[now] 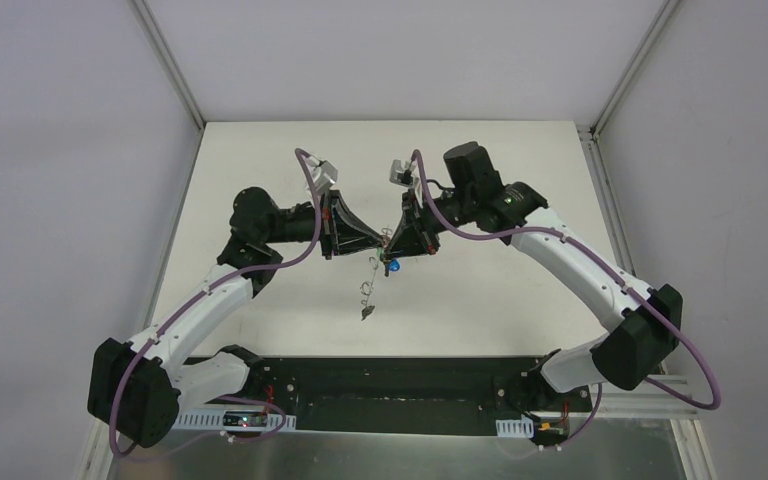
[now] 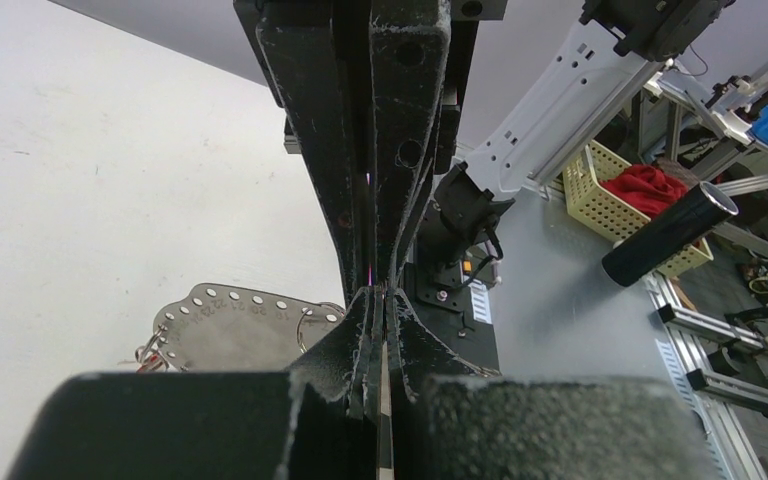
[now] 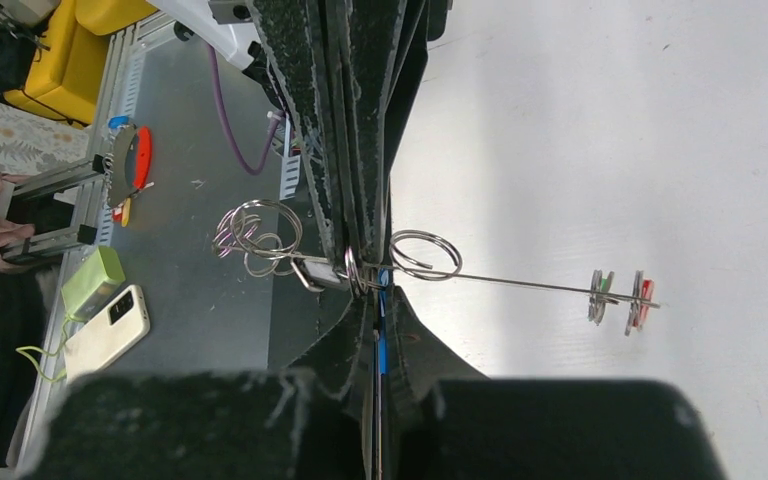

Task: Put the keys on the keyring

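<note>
Left gripper [image 1: 375, 243] closed on the keyring [image 3: 520, 284]; right gripper [image 1: 392, 252] closed on the blue-tagged key [image 3: 382, 345], tips nearly touching. Red-tagged key [image 3: 643, 300] and green-tagged key [image 3: 601, 285] hang on the keyring.

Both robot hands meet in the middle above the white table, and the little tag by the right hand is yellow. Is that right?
Not quite: the tag by the right hand is blue, not yellow, as the top view shows. The left hand and right hand do meet in the middle above the white table.
</note>
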Controlling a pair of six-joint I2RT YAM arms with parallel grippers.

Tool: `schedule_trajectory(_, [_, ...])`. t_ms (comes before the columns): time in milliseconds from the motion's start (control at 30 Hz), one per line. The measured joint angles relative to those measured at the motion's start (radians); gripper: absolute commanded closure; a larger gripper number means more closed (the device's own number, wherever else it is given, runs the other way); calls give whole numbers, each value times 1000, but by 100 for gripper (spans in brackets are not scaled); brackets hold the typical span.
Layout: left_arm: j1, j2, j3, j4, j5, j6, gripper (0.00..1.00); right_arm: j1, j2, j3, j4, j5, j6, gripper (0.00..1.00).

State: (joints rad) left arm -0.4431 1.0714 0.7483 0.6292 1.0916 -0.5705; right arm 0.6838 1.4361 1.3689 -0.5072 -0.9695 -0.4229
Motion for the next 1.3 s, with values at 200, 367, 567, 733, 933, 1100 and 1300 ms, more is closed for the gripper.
schedule_trajectory(200, [0, 4, -20, 45, 1, -16, 100, 0, 16, 0, 5, -18, 23, 100])
schedule_trajectory(367, [0, 4, -36, 75, 5, -18, 100, 0, 28, 0, 3, -29, 34, 100])
schedule_trajectory(567, [0, 4, -44, 92, 12, -18, 100, 2, 44, 0, 2, -42, 46, 98])
schedule_trajectory(733, [0, 4, -50, 93, 21, -17, 100, 2, 48, 0, -2, -41, 48, 89])
schedule_trajectory(933, [0, 3, -51, 92, 25, -15, 100, 1, 48, 0, -7, -39, 42, 82])
schedule_trajectory(1100, [-1, 3, -51, 92, 26, -13, 100, -12, 37, 0, -9, -38, 26, 76])
schedule_trajectory(1300, [-2, 4, -51, 91, 27, -14, 100, -31, -6, 0, -9, -38, 9, 70])
